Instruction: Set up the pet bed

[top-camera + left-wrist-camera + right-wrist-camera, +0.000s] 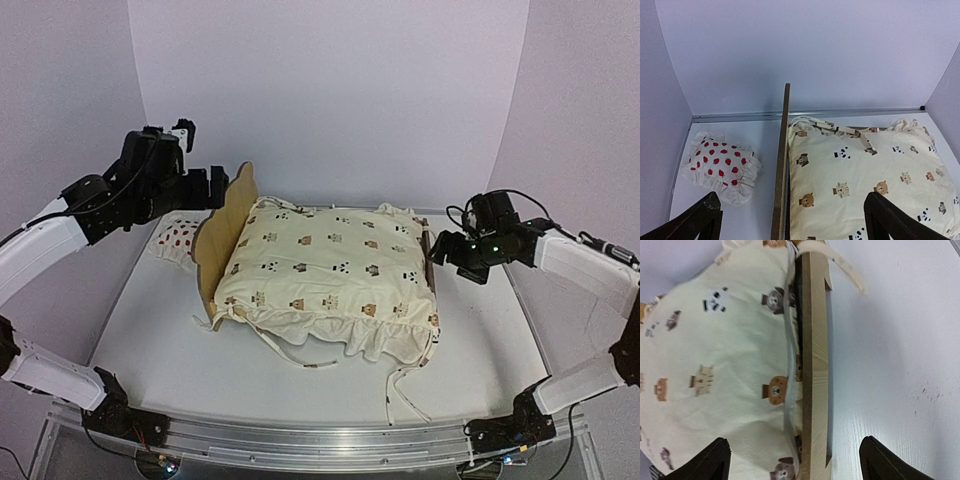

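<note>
White table under purple walls. Pet bed sits mid-table, headboard upright at its left end, and the animal-print cushion already fills the frame, so that part looks done. Strawberry pillow lies outside, the headboard between it and the cushion; likely what's left. Left claw and right claw gape wide and empty, one at each end of the bed. Loose ties trail forward.

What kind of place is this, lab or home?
Likely a lab test cell: plain white walls, two arms on an aluminium rail, only a pet bed and pillow on the table.
</note>
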{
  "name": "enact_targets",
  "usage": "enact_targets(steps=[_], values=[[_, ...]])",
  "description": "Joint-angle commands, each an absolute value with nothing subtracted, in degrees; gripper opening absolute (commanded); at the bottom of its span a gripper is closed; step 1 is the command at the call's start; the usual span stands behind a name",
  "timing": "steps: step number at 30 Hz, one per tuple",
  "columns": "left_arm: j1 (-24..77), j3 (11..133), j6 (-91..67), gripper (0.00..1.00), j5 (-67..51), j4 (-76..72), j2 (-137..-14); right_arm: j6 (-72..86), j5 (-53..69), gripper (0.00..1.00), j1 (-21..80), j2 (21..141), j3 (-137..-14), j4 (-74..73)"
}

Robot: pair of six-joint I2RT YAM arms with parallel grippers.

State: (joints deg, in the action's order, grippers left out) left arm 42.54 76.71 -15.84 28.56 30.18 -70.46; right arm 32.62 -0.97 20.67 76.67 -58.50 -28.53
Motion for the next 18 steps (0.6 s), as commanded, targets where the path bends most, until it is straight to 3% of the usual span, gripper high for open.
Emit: enact_targets(steps=[1,7,18], values=[[42.28,76.96,-14.23,0.99,24.58,19.79,-65.08,31.00,-2.47,0.94,20.65,68.67,-56.67,-30.29],[46.35,91.91,-11.66,0.97,12.35,29.80,-76.87,30.79,3.38,0.94,20.66,58.57,-50.39,-32.49],[64.63,95.31,4.28,0.91,7.48,22.33,-96.26,33.18,13.22,0.88,20.68,45.75,-41.34,-34.83]])
